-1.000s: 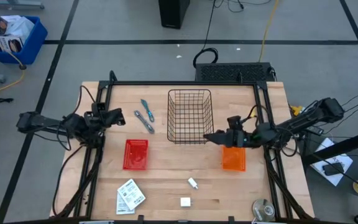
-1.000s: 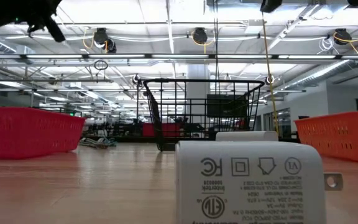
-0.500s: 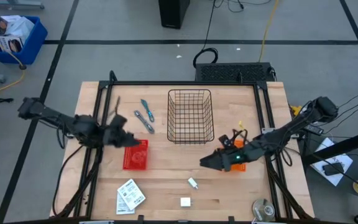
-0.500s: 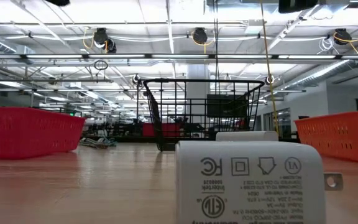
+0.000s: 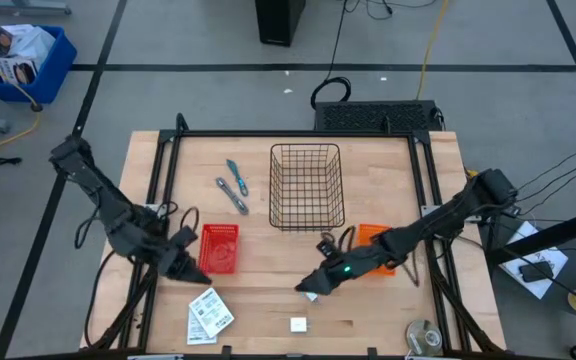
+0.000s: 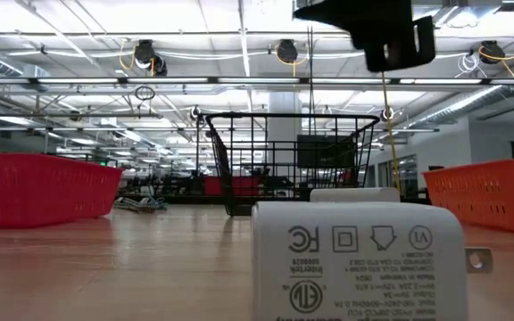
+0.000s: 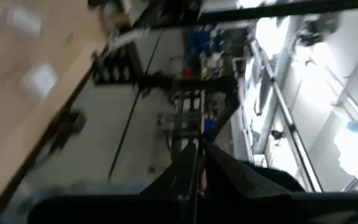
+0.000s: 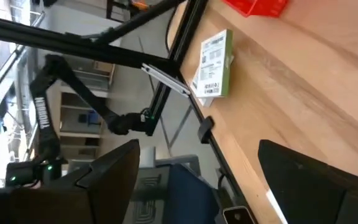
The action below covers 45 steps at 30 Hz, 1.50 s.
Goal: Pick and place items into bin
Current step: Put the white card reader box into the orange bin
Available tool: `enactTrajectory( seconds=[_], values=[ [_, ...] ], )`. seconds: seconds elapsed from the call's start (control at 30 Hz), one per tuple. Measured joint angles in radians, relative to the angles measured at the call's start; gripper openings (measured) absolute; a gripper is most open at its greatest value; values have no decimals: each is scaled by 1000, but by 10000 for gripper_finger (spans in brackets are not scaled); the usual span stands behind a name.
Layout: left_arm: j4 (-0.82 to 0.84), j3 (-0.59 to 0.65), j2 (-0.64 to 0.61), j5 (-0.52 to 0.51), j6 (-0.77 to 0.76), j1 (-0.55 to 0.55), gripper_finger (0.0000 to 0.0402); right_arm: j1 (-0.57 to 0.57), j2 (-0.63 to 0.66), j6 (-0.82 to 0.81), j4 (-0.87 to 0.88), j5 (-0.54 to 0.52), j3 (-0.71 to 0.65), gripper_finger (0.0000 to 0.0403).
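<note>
Two arms reach toward the near edge of the tabletop (image 5: pixel 268 255), each over its own share of the loose items. The right pincer (image 5: pixel 308 287) hangs high above the first small white block (image 5: pixel 311 294), which lies near the middle of the near half; a second white block (image 5: pixel 298 324) sits closer to the near edge, a short way past the first, so the right arm is plainly the nearer for both. In the right wrist view its fingers (image 8: pixel 114 168) stand well spread with nothing between them. The left pincer (image 5: pixel 190 270) hovers at the near-left corner of the red bin (image 5: pixel 218 247), with the white printed cards (image 5: pixel 208 313) lying just beyond it toward the near-left corner of the tabletop; it is closed. The blue-handled tool (image 5: pixel 236 177) and the grey metal tool (image 5: pixel 232 194) lie slantwise side by side by the far-left part, beside the wire basket (image 5: pixel 306 187), well apart from both pincers. An orange bin (image 5: pixel 370 237) sits under the right arm. The low view shows the printed face of a white block (image 6: pixel 357 260) close up, which the overhead cannot, yet hides how the right pincer stands over the block.
</note>
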State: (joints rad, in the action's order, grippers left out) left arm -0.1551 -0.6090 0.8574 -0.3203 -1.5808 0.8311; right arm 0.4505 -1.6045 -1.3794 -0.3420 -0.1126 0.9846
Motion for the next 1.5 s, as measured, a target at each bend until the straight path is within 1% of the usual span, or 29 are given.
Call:
enactTrajectory(
  seconds=[0.23,0.37,0.47,0.57,0.7,0.8,1.0,1.2,1.4,1.5],
  values=[
    [140,1,68,-46,-181,126,35,-12,-172,6,-1,71,129,320],
    [228,1,127,-13,-327,192,35,-19,-253,13,-35,117,182,320],
    [278,1,186,23,-464,234,35,-22,-307,15,-69,118,221,320],
    [250,2,246,23,-544,259,35,-21,-355,15,-77,120,277,320],
    [213,2,314,24,-591,269,35,-11,-417,7,-81,118,366,320],
    [204,1,353,23,-591,269,35,-10,-470,5,-55,118,430,320],
    [216,2,418,36,-599,268,35,-44,-599,-38,-49,117,520,320],
    [208,2,457,33,-619,266,35,-70,-665,-52,-44,145,553,320],
    [213,2,479,133,-616,250,35,-68,-685,-55,-51,139,566,320],
    [225,2,478,137,-614,251,35,-68,-685,-58,-58,117,566,320]
  ],
)
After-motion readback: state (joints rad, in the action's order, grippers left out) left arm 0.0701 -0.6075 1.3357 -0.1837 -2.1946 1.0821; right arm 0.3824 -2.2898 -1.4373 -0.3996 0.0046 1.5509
